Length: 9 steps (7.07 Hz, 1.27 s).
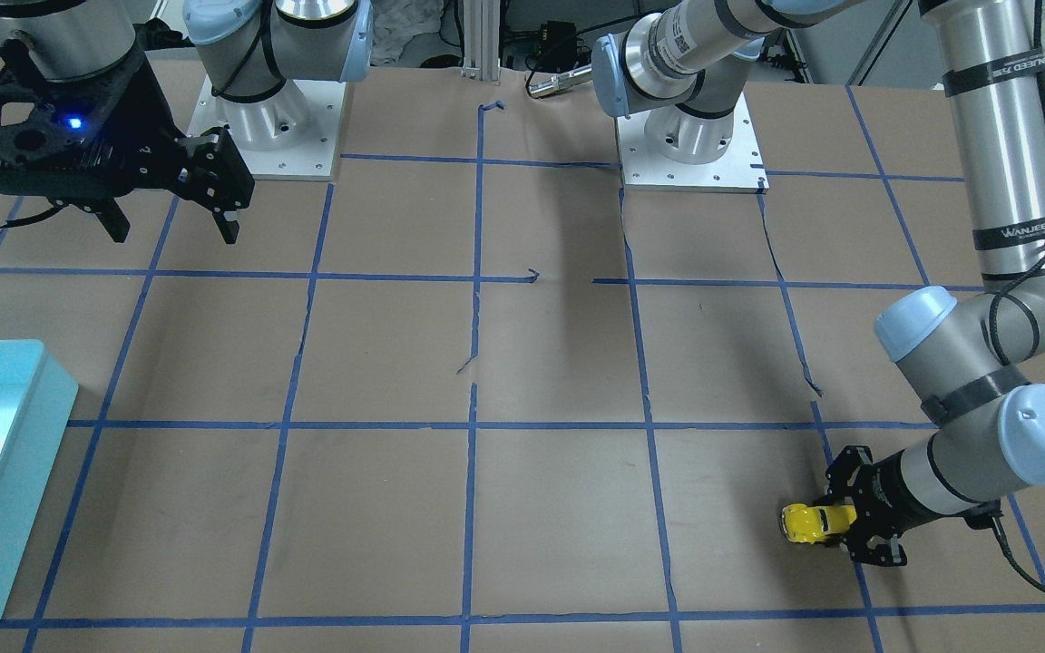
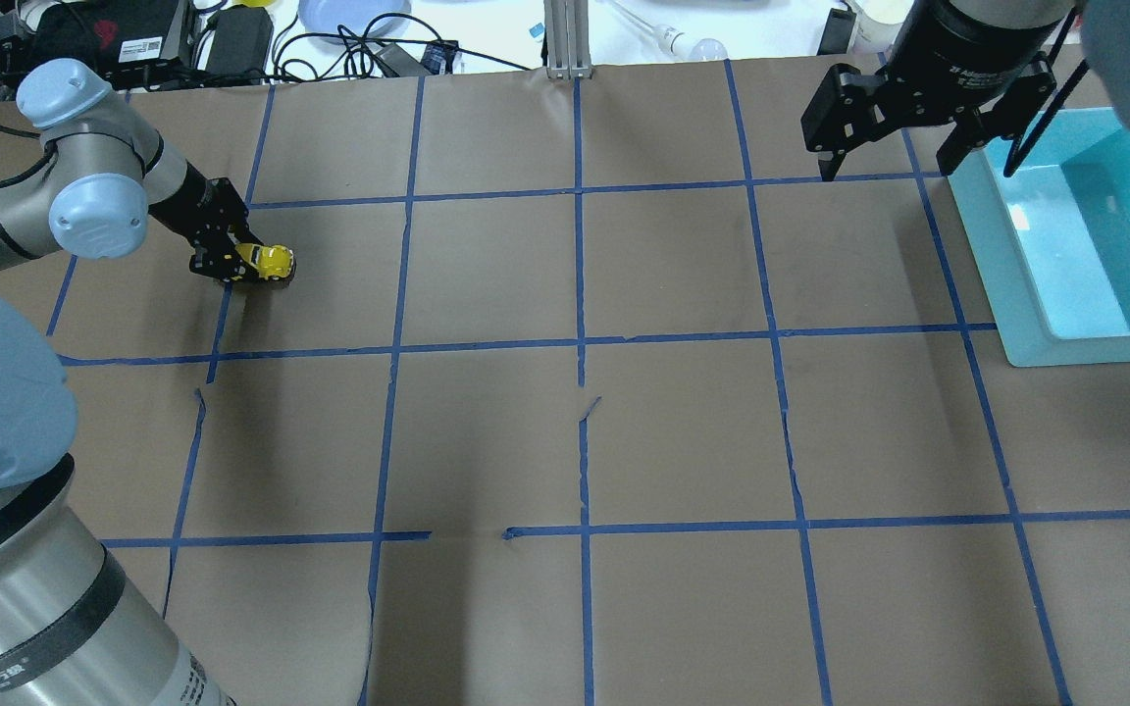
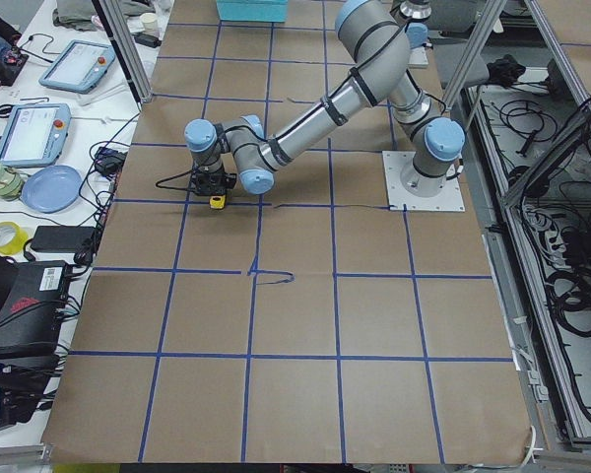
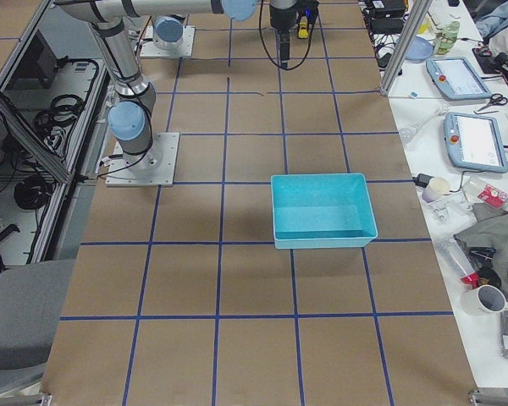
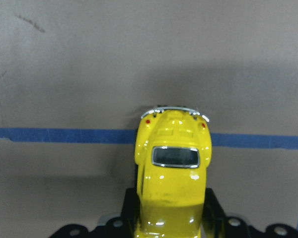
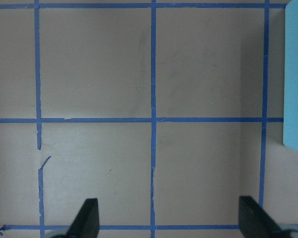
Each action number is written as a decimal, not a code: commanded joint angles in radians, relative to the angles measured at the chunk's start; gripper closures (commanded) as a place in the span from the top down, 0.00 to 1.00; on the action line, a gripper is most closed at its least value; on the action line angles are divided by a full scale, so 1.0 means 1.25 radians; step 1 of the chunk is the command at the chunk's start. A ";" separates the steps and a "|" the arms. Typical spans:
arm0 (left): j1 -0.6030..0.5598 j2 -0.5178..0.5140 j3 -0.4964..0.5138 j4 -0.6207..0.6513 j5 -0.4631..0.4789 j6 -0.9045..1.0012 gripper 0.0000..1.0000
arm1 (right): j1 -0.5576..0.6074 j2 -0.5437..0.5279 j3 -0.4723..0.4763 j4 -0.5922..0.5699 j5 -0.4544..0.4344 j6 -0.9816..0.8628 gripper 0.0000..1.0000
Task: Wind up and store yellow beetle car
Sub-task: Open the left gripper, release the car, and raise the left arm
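Status: task in progress, storage not yet done. The yellow beetle car (image 1: 811,523) is at the table's (image 2: 683,431) far edge on the robot's left side, sitting over a blue tape line, with the left gripper (image 2: 234,261) opening at its flanks and the arm reaching in low and nearly level. The teal bin (image 4: 325,241), judged to be the storage place, stands at the opposite end of the table, well apart from the car, and the car is not in it. The right gripper (image 2: 889,169) hangs above the table just beside the bin, jaws spread and holding nothing. Whether the winding is complete cannot be established from these views. In the left wrist view the wheels are hidden beneath the body, so it is uncertain whether they bear on the paper or sit just clear. The finger contact is masked by the car's body, and the car's near end is cut off at the frame edge. Both side views show the car too small for detail.
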 commanded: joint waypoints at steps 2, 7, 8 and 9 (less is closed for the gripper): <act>-0.013 0.032 0.003 -0.009 0.004 0.003 0.94 | 0.000 0.000 0.000 0.000 0.000 0.000 1.00; -0.114 0.184 0.125 -0.294 0.226 0.588 1.00 | 0.000 -0.002 0.000 0.001 0.000 0.000 1.00; -0.146 0.209 0.148 -0.319 0.226 0.659 1.00 | 0.001 -0.002 0.000 0.000 0.000 0.000 1.00; -0.180 0.234 0.146 -0.322 0.223 0.790 1.00 | 0.000 -0.002 0.000 0.001 0.000 0.000 1.00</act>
